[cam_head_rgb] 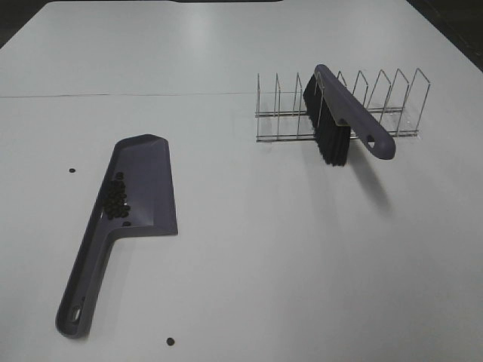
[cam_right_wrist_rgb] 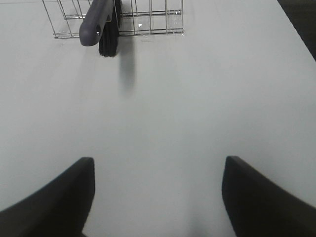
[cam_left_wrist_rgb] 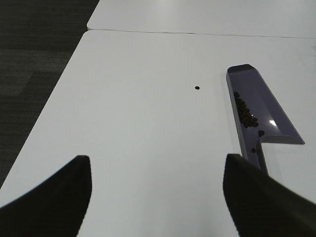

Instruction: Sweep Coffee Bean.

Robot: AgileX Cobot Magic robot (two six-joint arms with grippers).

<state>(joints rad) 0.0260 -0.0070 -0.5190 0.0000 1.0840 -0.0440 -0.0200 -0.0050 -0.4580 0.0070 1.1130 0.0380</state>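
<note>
- a purple plastic dustpan (cam_head_rgb: 128, 204) with a long handle lies flat on the white tabletop (cam_head_rgb: 264, 249), on the left side in the high view, its handle running toward the near edge.
- the coffee bean pile (cam_head_rgb: 116, 199), a cluster of tiny dark oval beans, sits inside the dustpan against its left wall; the left wrist view shows the same cluster (cam_left_wrist_rgb: 245, 114) along the pan's wall.
- one stray bean (cam_head_rgb: 72, 170) rests on the bare tabletop left of the dustpan, well apart from it; another (cam_head_rgb: 170, 341) lies near the front edge, right of the handle's end.
- a purple hand brush with black bristles (cam_head_rgb: 343, 121) is propped tilted in a thin wire rack (cam_head_rgb: 392, 98) on the right side, bristles pointing down at the tabletop, handle end sticking out toward the front.
- the left pincer (cam_left_wrist_rgb: 157, 197) hovers over bare tabletop near the dustpan's handle, its dark fingers (cam_left_wrist_rgb: 54, 197) spread wide with nothing between them.
- the right pincer (cam_right_wrist_rgb: 157, 197) hangs over bare tabletop well apart from the rack, fingers (cam_right_wrist_rgb: 266, 197) likewise wide apart and holding nothing.
</note>
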